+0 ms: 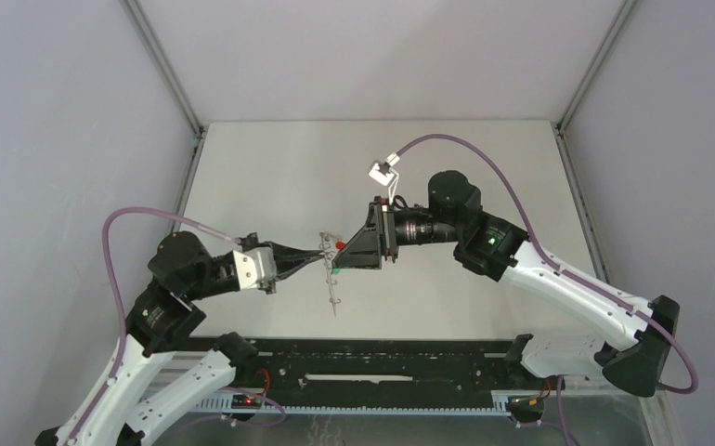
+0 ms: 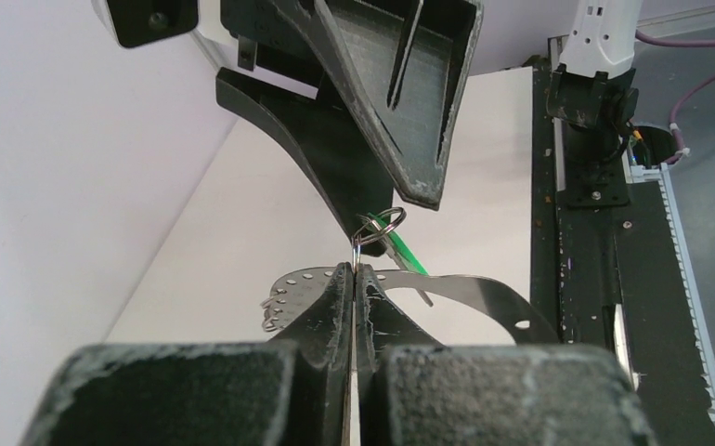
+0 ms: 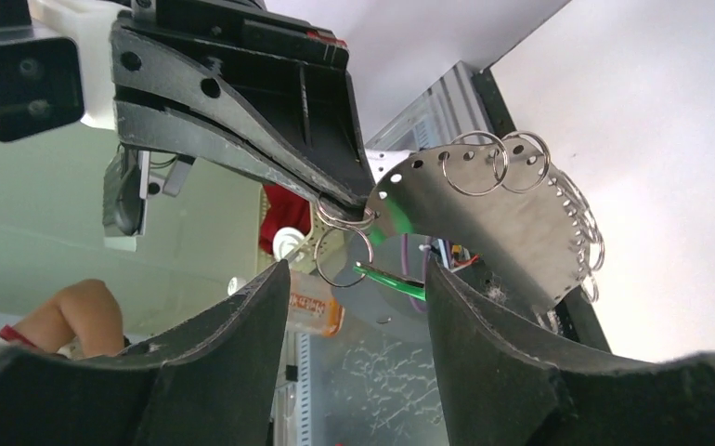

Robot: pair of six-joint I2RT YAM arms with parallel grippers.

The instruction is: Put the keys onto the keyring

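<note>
My left gripper is shut on a small steel split ring of the keyring, held up above the table. A crescent steel plate with punched holes and several more rings hangs from it. The green-headed key dangles on the ring. In the top view the red-headed key shows just beside it. My right gripper is open and faces the left one tip to tip. The ring and green key hang between its fingers, touching neither. In the top view both grippers meet mid-table.
The plate's lower end hangs down toward the white table. The black rail with the arm bases runs along the near edge. Grey enclosure walls stand left, right and behind.
</note>
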